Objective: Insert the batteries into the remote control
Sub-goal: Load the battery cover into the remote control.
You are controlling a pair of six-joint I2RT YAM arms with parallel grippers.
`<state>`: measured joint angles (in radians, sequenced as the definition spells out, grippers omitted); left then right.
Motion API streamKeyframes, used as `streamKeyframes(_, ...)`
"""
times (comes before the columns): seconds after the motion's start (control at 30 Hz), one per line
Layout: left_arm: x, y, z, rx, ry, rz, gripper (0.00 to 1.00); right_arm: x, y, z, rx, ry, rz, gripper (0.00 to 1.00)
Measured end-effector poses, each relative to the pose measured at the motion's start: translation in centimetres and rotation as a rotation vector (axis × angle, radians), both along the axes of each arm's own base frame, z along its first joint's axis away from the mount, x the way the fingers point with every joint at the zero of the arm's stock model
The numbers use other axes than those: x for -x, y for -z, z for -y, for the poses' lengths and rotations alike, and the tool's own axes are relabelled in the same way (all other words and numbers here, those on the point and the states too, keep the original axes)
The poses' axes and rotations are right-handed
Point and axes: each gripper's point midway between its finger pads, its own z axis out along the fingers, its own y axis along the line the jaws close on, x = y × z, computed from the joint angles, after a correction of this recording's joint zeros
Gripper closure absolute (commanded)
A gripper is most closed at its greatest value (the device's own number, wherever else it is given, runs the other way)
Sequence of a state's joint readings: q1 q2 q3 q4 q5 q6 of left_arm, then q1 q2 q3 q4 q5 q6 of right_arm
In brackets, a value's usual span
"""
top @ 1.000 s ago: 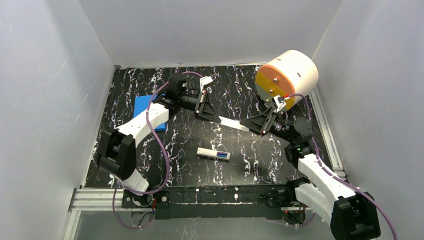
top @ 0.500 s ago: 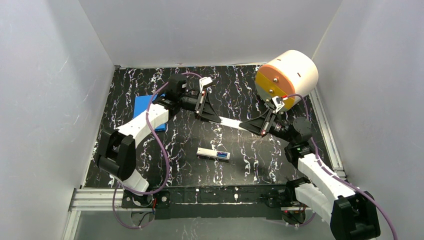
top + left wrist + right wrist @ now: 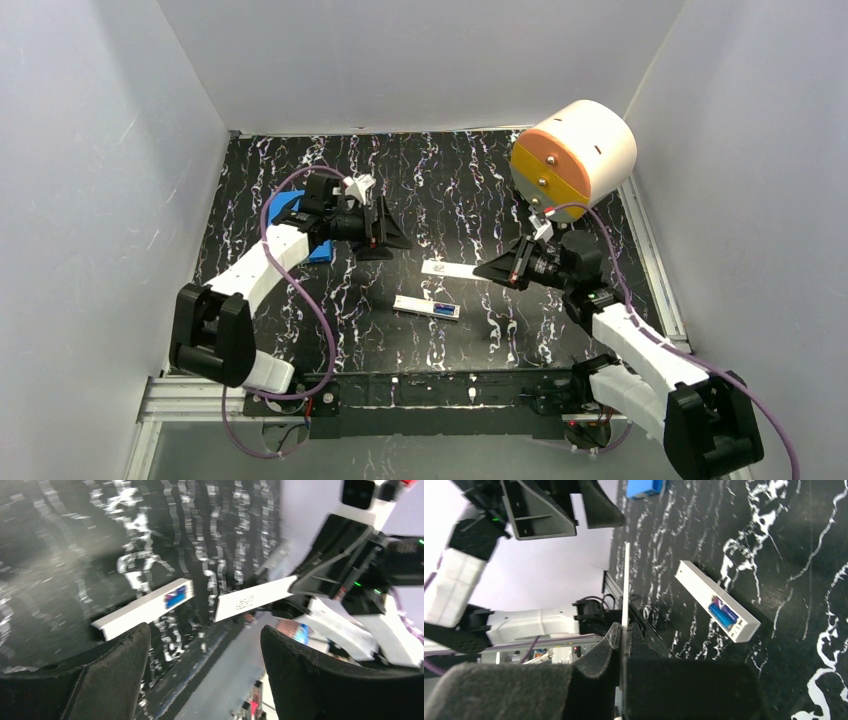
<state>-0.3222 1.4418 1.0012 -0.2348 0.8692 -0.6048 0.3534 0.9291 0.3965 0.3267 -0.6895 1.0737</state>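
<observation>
Remote control (image 3: 425, 306) lies flat at centre of the top view, recess up, blue batteries (image 3: 443, 308) seated at its right end. Right gripper (image 3: 489, 270) is clamped on one end of a flat white cover plate (image 3: 447, 268), which is just above-right of the remote and apart from it. Left gripper (image 3: 388, 236) is left of centre, fingers spread wide, nothing between. Bare black marbled table (image 3: 450, 195) surrounds the remote. Cream-and-orange drum (image 3: 573, 152) at upper-right edge. Blue pad (image 3: 288, 212) partly behind left arm.
</observation>
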Motion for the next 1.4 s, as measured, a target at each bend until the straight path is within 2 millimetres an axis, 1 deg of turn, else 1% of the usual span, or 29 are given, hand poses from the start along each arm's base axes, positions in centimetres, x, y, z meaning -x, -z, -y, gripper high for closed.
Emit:
streamKeyframes(0.07, -0.2, 1.6, -1.6, -0.099, -0.056, 0.001, 0.22, 0.3, 1.4, -0.5, 0.038, -0.007, -0.030, 0.99)
streamKeyframes(0.17, 0.3, 3.4, -3.1, -0.209, -0.087, 0.004, 0.28, 1.0, 3.3, -1.9, 0.087, -0.031, -0.065, 0.99)
streamKeyframes(0.23, 1.0, 4.7, -4.1, -0.269, -0.097, -0.004, 0.31, 1.6, 4.8, -3.1, 0.115, -0.054, -0.088, 0.99)
streamKeyframes(0.37, 2.9, 7.7, -5.6, -0.356, -0.097, -0.062, 0.31, 3.4, 7.9, -5.7, 0.177, -0.102, -0.134, 0.99)
streamKeyframes(0.43, 3.7, 8.8, -6.1, -0.379, -0.092, -0.092, 0.32, 4.0, 8.6, -6.6, 0.191, -0.113, -0.134, 0.99)
streamKeyframes(0.5, 4.3, 9.5, -6.4, -0.393, -0.088, -0.109, 0.32, 3.7, 8.7, -7.0, 0.194, -0.093, -0.123, 0.99)
streamKeyframes(0.67, 4.5, 9.9, -6.5, -0.398, -0.085, -0.111, 0.33, 2.0, 8.9, -7.1, 0.196, -0.019, -0.101, 0.99)
streamKeyframes(0.77, 4.4, 9.8, -6.4, -0.393, -0.085, -0.105, 0.34, 1.6, 9.5, -7.3, 0.191, -0.005, -0.120, 0.99)
streamKeyframes(0.93, 4.3, 9.8, -6.3, -0.387, -0.082, -0.103, 0.35, 1.6, 10.3, -7.5, 0.176, 0.004, -0.154, 0.99)
streamKeyframes(1.2, 4.3, 10.1, -6.0, -0.373, -0.077, -0.103, 0.38, 1.8, 10.0, -7.5, 0.136, 0.018, -0.175, 0.99)
streamKeyframes(1.4, 4.4, 10.1, -6.0, -0.369, -0.076, -0.107, 0.38, 2.2, 10.2, -7.2, 0.113, 0.027, -0.198, 0.99)
